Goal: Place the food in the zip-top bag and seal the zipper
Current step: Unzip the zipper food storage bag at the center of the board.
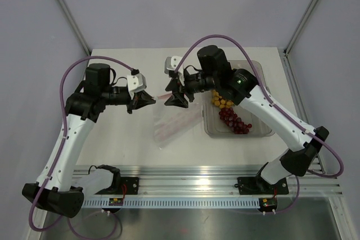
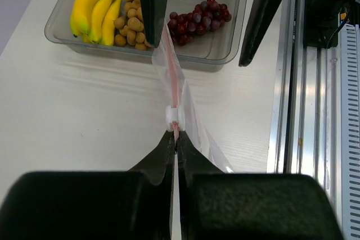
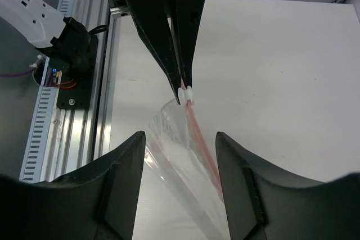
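The left claw (image 2: 175,139) is clenched on the thin pink-red zipper (image 2: 174,82) just beside its white slider (image 2: 175,115), lifting the top edge of the clear, crinkled zip-top bag (image 1: 174,123) over the matte white tabletop (image 2: 84,111), while the right claw (image 3: 180,139) stands released astride the film, and smooth yellow bananas (image 2: 95,9), tan round fruits (image 2: 132,23) and dark red grapes (image 2: 197,21) lie in the rigid clear tray (image 1: 264,130) at right.

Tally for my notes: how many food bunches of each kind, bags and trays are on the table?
banana bunch: 1
tan-orange fruit cluster: 1
red grape bunch: 1
zip-top bag: 1
clear tray: 1
Total: 5
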`<state>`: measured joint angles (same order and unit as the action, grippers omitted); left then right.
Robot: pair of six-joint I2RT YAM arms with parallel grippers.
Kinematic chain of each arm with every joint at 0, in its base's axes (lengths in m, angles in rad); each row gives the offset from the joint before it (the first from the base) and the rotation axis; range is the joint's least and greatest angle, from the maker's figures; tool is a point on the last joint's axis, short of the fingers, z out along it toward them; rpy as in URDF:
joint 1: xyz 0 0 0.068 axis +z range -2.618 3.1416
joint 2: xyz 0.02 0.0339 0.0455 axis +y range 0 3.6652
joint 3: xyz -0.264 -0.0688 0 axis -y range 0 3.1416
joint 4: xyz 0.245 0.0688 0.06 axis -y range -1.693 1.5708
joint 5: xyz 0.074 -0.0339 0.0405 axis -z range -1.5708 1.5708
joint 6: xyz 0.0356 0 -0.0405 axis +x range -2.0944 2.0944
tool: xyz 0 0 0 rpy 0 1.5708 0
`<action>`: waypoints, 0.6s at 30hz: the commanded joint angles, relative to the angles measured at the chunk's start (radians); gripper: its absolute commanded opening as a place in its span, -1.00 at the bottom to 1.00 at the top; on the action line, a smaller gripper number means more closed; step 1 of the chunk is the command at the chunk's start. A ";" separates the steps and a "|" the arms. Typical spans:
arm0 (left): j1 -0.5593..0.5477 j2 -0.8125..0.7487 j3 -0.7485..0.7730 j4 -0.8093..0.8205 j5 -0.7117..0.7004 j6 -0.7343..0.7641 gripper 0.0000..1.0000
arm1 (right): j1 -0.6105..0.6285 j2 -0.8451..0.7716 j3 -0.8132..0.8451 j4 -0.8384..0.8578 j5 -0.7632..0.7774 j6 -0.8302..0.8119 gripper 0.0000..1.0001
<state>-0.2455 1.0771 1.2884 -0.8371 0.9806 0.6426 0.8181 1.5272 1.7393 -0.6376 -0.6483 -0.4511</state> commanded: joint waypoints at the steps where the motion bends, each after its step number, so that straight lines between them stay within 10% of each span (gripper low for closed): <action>1: 0.005 -0.020 -0.004 0.032 0.041 0.008 -1.00 | 0.006 0.010 0.022 -0.016 -0.048 -0.054 0.22; 18: 0.005 -0.023 -0.027 0.047 0.044 0.000 -1.00 | 0.032 0.125 0.109 -0.014 -0.083 -0.074 0.14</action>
<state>-0.2455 1.0740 1.2652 -0.8337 0.9905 0.6376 0.8421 1.6505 1.8000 -0.6926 -0.7021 -0.5148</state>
